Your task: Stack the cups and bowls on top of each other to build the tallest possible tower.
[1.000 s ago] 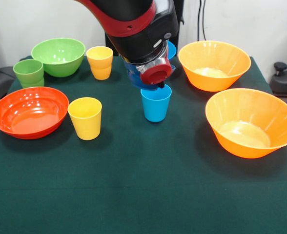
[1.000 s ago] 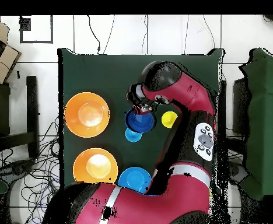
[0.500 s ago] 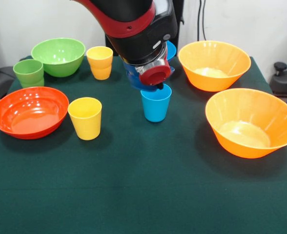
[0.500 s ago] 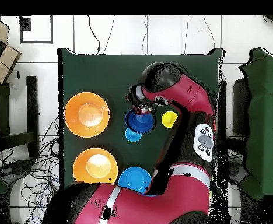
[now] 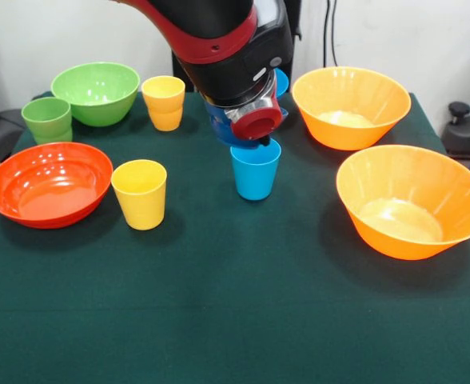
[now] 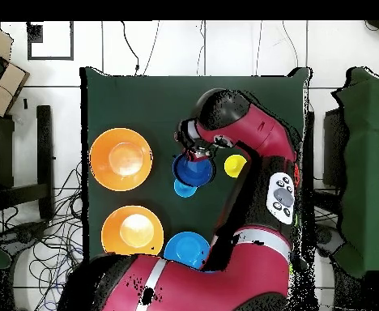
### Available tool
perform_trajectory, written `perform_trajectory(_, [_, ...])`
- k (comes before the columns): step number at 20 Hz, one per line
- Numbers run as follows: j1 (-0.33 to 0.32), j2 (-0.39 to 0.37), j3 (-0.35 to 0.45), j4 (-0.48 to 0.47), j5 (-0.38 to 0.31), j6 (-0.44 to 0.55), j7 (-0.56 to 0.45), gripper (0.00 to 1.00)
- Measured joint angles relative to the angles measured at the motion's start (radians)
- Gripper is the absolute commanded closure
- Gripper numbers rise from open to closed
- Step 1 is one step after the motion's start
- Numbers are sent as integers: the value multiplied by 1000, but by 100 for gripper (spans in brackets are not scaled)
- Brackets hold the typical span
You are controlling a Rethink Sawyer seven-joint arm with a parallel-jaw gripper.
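My gripper (image 5: 260, 141) is shut on the rim of the small dark blue bowl (image 5: 220, 128), which hangs tilted above the table. Just below and in front of it stands the light blue cup (image 5: 255, 169). From overhead, the gripper (image 6: 194, 154) holds the dark blue bowl (image 6: 193, 169) beside the light blue cup (image 6: 184, 189). One yellow cup (image 5: 139, 194) stands by the red-orange bowl (image 5: 49, 183). Another yellow cup (image 5: 163, 102), the green cup (image 5: 46, 119) and the green bowl (image 5: 96, 92) are further back. No tower shows.
Two large orange bowls (image 5: 350, 106) (image 5: 412, 200) fill the right side. A medium light blue bowl (image 5: 280, 81) peeks out behind the arm and appears overhead (image 6: 186, 248) near the base. The arm (image 6: 257, 154) covers much of the table overhead.
The arm's upper links have shifted slightly. The gripper and the dark blue bowl stay almost where they were above the light blue cup.
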Motion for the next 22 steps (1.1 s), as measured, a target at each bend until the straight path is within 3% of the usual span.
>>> perform_trajectory(22, [7, 0, 0, 10, 13, 0, 0, 100])
